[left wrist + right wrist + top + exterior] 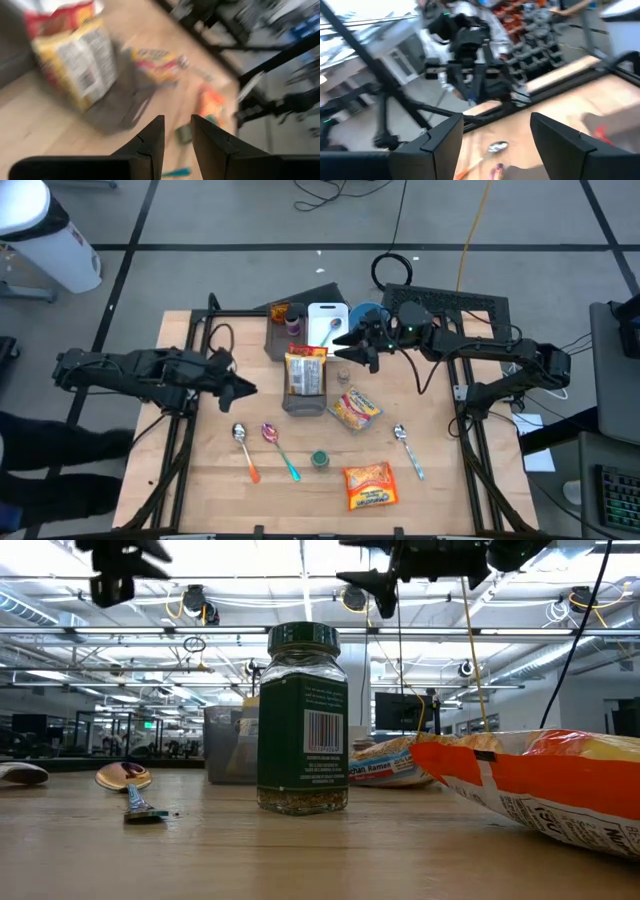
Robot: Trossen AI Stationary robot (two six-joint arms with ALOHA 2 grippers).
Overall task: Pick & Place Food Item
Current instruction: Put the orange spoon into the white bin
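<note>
A yellow snack bag (306, 372) lies in a grey bin (303, 402) at the table's middle. A ramen pack (354, 408) lies flat to the bin's right. An orange chip bag (368, 485) lies flat near the front edge, and a green-lidded spice jar (320, 459) stands upright beside it (303, 720). My left gripper (245, 388) hovers left of the bin, narrowly open and empty (177, 122). My right gripper (343, 345) hovers right of the bin's far end, partly open and empty (497, 125).
Three spoons (245, 450) (280, 450) (408, 450) lie on the near half of the table. A white cutting board (325, 325), a blue bowl (366, 314) and a brown container (280, 315) sit at the far edge. Bare wood shows at the table's near left.
</note>
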